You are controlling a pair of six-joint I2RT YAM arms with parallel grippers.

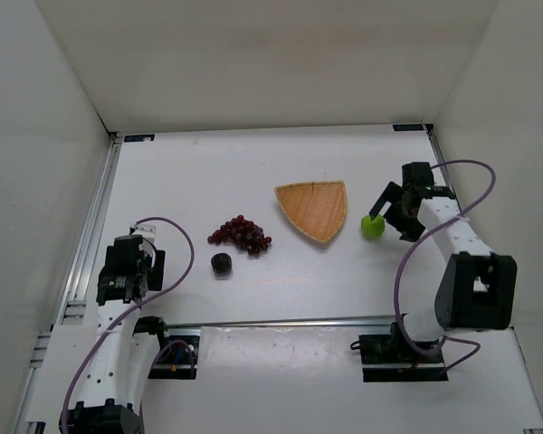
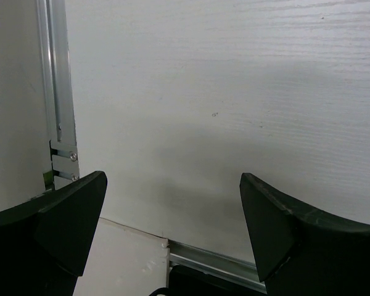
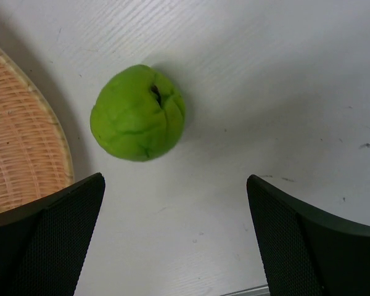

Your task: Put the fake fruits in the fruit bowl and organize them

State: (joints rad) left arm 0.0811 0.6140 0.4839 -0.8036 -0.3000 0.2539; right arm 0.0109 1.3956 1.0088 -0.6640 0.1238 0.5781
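Note:
The tan woven fruit bowl (image 1: 313, 210) lies empty at the table's middle. The dark red-purple grape bunch (image 1: 241, 234) lies to its left, and the small blackish-purple fruit (image 1: 221, 263) lies just below the grapes. The green fruit (image 1: 373, 226) sits on the table right of the bowl. My right gripper (image 1: 394, 215) is open just right of it. In the right wrist view the green fruit (image 3: 139, 114) lies ahead of the open gripper (image 3: 176, 185), not between the fingers, with the bowl's rim (image 3: 24, 154) at the left. My left gripper (image 1: 136, 249) is open and empty over bare table (image 2: 172, 185).
White walls enclose the table. A metal rail (image 1: 95, 226) runs along the left side and another rail (image 1: 281, 322) crosses in front of the arm bases. The left wrist view shows the rail corner (image 2: 61, 154).

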